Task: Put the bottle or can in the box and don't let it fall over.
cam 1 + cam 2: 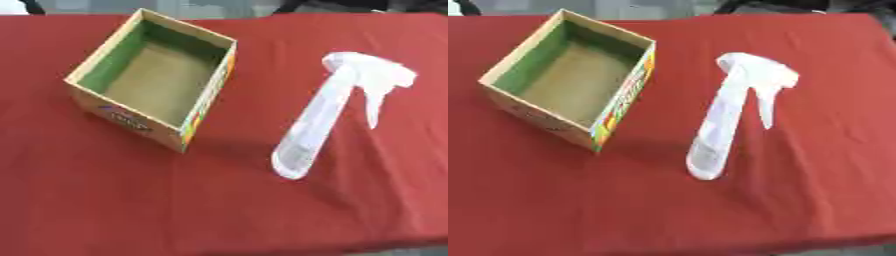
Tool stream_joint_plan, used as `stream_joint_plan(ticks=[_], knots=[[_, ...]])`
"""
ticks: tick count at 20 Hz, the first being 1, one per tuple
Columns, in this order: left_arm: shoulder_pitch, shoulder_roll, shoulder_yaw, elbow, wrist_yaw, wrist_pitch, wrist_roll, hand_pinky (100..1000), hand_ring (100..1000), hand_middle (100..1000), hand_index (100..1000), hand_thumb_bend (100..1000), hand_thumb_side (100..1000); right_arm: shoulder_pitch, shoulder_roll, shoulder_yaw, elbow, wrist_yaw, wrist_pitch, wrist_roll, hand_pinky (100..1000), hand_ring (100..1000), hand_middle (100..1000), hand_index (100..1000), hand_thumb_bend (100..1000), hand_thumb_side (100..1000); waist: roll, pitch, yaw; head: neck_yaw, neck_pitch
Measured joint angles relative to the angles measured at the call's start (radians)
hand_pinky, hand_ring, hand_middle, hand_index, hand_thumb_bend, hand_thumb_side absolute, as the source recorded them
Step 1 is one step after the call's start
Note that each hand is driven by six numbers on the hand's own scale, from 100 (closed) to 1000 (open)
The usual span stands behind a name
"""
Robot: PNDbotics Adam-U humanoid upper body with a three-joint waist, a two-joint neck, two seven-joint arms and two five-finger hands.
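Left eye view: spray bottle (319,117) beside open box (156,75)

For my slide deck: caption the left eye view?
White spray bottle lies beside an empty open cardboard box on red tablecloth.

Print on the box (627,95) and spray bottle (721,117) label is too blurred to read.
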Motion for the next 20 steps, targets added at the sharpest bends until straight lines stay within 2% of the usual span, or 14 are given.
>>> stream_joint_plan(ticks=[11, 20], knots=[[0.000, 0.000, 0.000, 0.000, 0.001, 0.000, 0.002, 492, 1000, 1000, 756, 309, 949, -0.001, 0.000, 0.011, 0.000, 0.002, 0.011, 0.008, 858, 942, 947, 1000, 100, 996, -0.001, 0.000, 0.002, -0.006, 0.005], [0.000, 0.000, 0.000, 0.000, 0.001, -0.001, 0.002, 492, 1000, 1000, 756, 310, 947, -0.022, 0.027, 0.075, 0.000, 0.003, 0.098, 0.049, 855, 939, 942, 1000, 100, 1000, -0.002, 0.000, 0.006, -0.014, 0.005]])
